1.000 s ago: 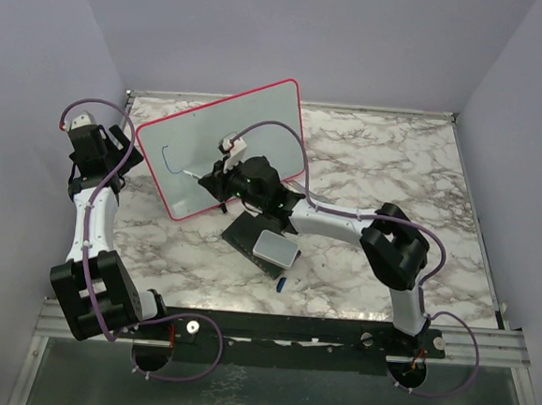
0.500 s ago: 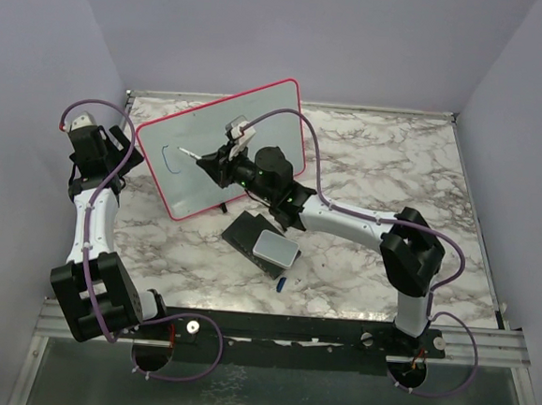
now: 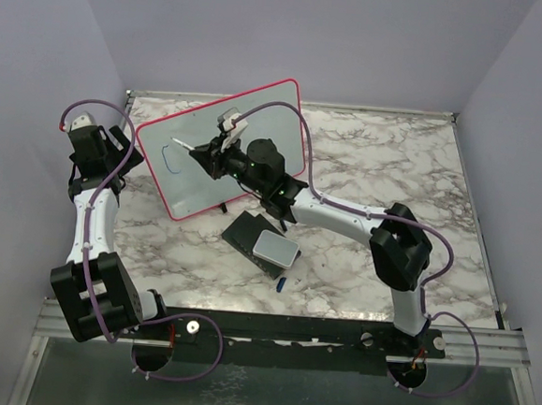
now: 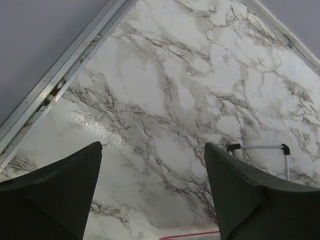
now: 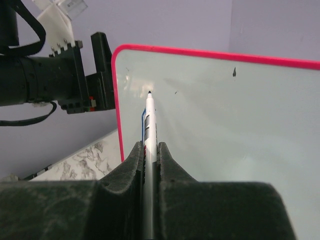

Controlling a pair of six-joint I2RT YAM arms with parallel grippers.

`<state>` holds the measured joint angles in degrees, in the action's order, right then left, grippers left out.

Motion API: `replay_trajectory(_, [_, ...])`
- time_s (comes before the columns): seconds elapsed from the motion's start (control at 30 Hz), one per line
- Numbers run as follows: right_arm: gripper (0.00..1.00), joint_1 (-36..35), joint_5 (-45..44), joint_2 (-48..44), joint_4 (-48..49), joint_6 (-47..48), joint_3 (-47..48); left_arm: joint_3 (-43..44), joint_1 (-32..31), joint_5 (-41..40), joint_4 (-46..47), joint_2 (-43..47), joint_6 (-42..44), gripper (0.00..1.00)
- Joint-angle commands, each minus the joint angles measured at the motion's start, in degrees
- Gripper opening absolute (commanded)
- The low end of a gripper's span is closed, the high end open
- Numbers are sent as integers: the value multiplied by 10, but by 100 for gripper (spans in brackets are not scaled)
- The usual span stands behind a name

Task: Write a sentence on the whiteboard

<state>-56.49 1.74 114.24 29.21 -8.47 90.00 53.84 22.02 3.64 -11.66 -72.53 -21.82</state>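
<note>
The whiteboard (image 3: pixel 234 139) stands tilted at the back left, white with a pink frame. One blue curved stroke (image 3: pixel 168 156) of the sentence shows near its left edge. My right gripper (image 3: pixel 204 152) is shut on a white marker (image 5: pixel 149 122), whose tip (image 5: pixel 150 93) is at the board's surface (image 5: pixel 225 125) by the top of the stroke (image 5: pixel 143 119). My left gripper (image 3: pixel 123 150) hovers open beside the board's left edge, holding nothing. In the left wrist view its dark fingers (image 4: pixel 55 195) stand wide apart over marble, with the pink frame (image 4: pixel 192 235) just below.
A dark block with a grey-white pad (image 3: pixel 275 248) lies on the marble table (image 3: pixel 387 165) in front of the board. A small blue cap (image 3: pixel 282 282) sits near the front edge. Purple walls close in on three sides. The board's black-tipped foot (image 4: pixel 260 147) shows behind it.
My right gripper has carried the marker up and to the left across the board, from beside the stroke's lower end to its top. The left arm has not moved.
</note>
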Motion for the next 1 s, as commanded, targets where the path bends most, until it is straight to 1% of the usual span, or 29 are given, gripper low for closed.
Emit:
replay_trajectory(0.0, [1,7,-13,24,-25,6,23,-6,2,8,9,12,3,84])
replay_trajectory(0.97, [1,14,-15,61,-41,1,58,-8,2,11,9,14,4,84])
